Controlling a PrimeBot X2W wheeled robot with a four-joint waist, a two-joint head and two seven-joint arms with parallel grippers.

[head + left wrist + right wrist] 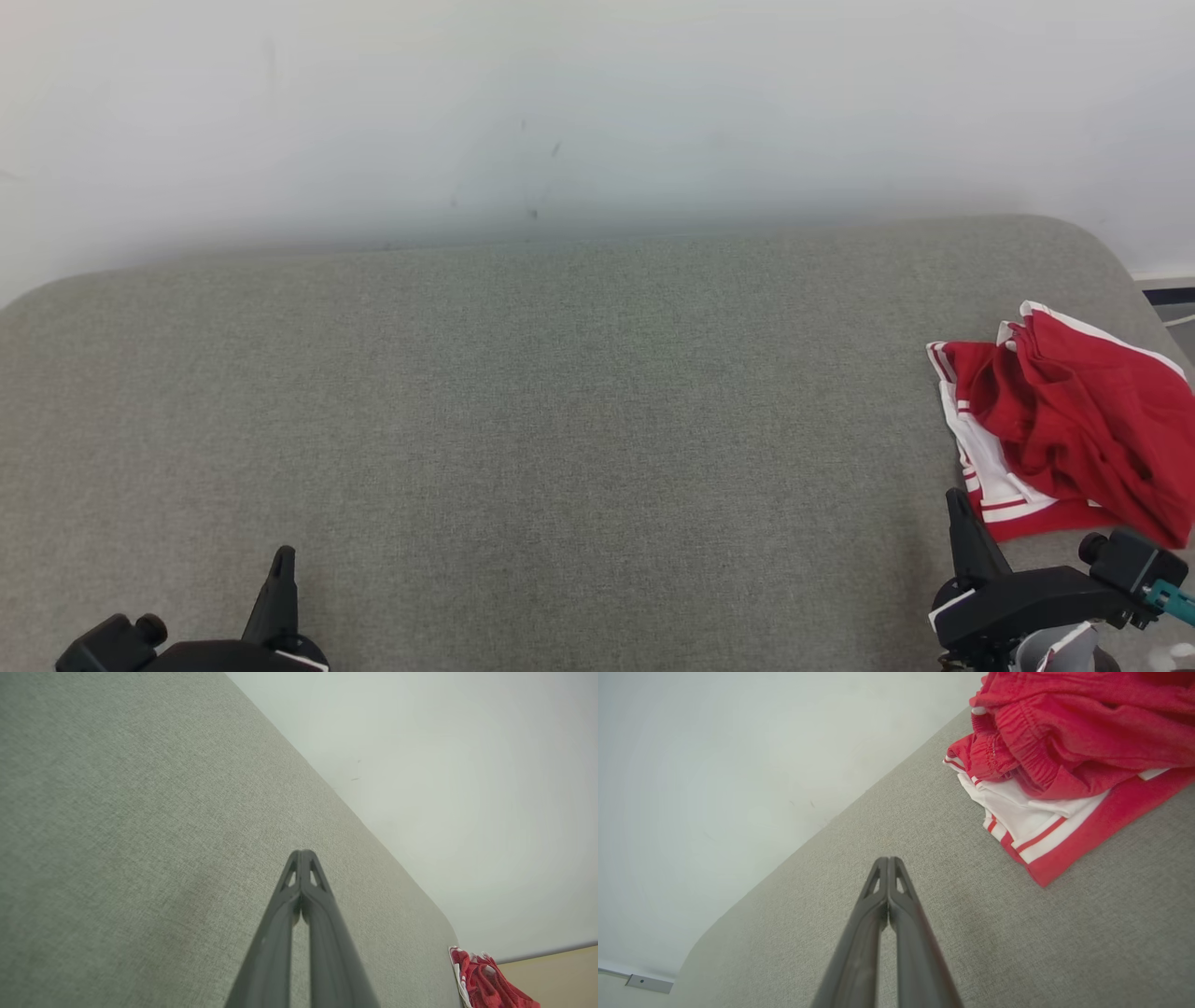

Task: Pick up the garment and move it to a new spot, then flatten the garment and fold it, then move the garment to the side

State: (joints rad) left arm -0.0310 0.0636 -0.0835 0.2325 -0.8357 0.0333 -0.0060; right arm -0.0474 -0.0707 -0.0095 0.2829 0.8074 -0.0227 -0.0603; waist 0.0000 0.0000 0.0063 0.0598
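The garment [1064,434] is a crumpled red piece with white panels and red stripes, lying in a heap at the right edge of the grey cushioned surface [560,420]. It also appears in the right wrist view as the garment [1064,756] at the upper right, and in the left wrist view as the garment [486,982] far off at the lower right. My right gripper [957,499] is shut and empty, its tip just in front of the garment's near hem. My left gripper [283,557] is shut and empty at the lower left, far from the cloth.
A pale wall [597,112] runs behind the cushion's rounded back edge. A strip of floor and baseboard [1172,299] shows past the right corner. The surface stretches broad and grey between my two grippers.
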